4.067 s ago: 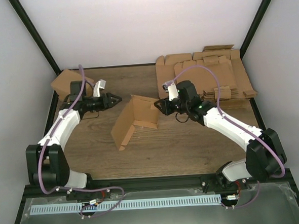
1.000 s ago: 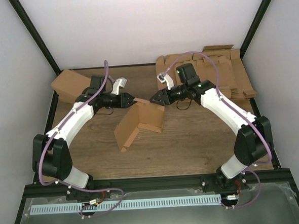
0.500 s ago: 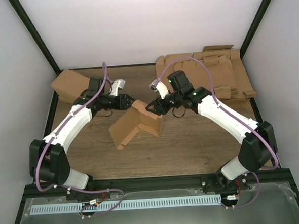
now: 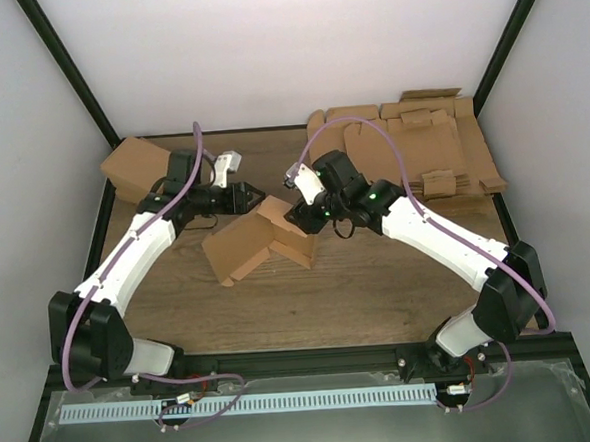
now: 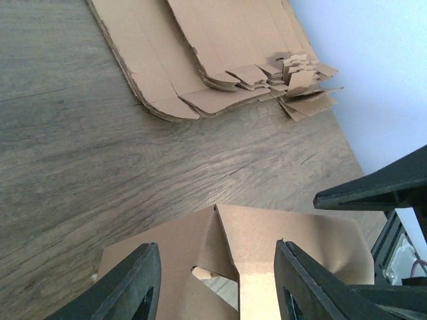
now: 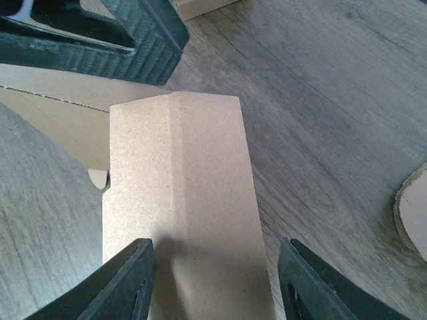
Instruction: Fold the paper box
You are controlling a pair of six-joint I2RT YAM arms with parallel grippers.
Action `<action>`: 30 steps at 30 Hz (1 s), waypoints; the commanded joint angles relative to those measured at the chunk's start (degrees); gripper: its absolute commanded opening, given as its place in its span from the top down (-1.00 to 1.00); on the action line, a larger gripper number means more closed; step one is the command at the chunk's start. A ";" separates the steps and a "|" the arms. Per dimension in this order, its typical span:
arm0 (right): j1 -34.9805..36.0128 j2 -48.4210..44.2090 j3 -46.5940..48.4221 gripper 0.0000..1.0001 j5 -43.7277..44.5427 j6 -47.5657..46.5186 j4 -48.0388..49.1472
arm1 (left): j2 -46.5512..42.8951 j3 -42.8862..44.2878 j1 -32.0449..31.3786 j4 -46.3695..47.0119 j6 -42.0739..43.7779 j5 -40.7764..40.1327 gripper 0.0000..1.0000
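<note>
In the middle of the wooden table (image 4: 379,286) stands the paper box (image 4: 259,245), a single flat-cut piece of plain brown cardboard with creases and tabs. It is only half raised. One long panel slopes away low to the left, and at its right end a shorter creased section is tented up into a peak. The two arms have come at that peak from opposite sides, which to my eye is the point: one can brace the wall while the other pushes a flap over its crease. The left gripper (image 4: 257,195) sits just behind and left of the box's peak with its jaws spread. Its own camera shows the cardboard ridge framed in the gap between its dark fingers (image 5: 130,283), and nothing is pinched. The right gripper (image 4: 292,220) is just to the right of the peak, also released. From its wrist the upright panel lies between its fingers (image 6: 130,280), and the jaws are parted wider than a grip would need. I'd judge the fold is at an early-to-middle stage, with the walls not yet locked. Light card like this may skid on the wood or spring back if either side lets up. Behind and right of the box, well apart, lies a thick stack of flat brown cardboard sheets (image 4: 421,158). Behind and to its left is a single folded piece of brown cardboard (image 4: 131,166).
</note>
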 commanded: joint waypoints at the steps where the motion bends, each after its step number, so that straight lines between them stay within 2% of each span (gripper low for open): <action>1: 1.20 1.69 0.77 -0.07 6.09 -1.35 -3.52 | -1.97 -0.46 -0.08 -1.53 1.10 -0.22 -0.03; 4: 1.52 1.76 0.73 -0.07 6.58 -1.35 -3.59 | -2.77 0.63 0.12 -5.17 4.29 -1.98 -0.16; 7: 1.53 1.69 0.82 -0.09 6.38 -1.29 -3.53 | -3.20 3.14 0.06 -11.59 11.32 -5.04 -0.46; 8: 1.53 1.69 0.84 -0.09 6.27 -1.26 -3.52 | -3.53 3.67 -0.09 -13.56 12.85 -8.97 -0.53; 11: 1.50 1.69 0.93 -0.10 6.09 -1.26 -3.56 | -5.81 2.74 -1.21 -15.65 14.98 -17.16 -0.62; 17: 1.48 1.91 1.04 -0.17 5.78 -1.10 -3.87 | -11.87 -1.46 -7.43 -13.78 19.48 -27.93 -0.74; 23: 1.59 2.04 1.11 -0.26 5.37 -1.00 -3.87 | -14.27 -4.01 -11.26 -13.04 27.08 -32.19 -0.77; 26: 1.64 2.13 1.14 -0.28 5.65 -0.98 -4.10 | -14.56 -5.17 -13.40 -13.99 33.20 -33.66 -0.73; 28: 1.98 2.20 1.19 -0.30 6.12 -0.98 -4.30 | -13.89 -4.99 -13.65 -14.34 33.61 -37.17 -0.68; 30: 2.35 2.22 1.20 -0.31 6.18 -1.06 -4.44 | -13.11 -4.45 -13.66 -15.05 33.88 -37.37 -0.58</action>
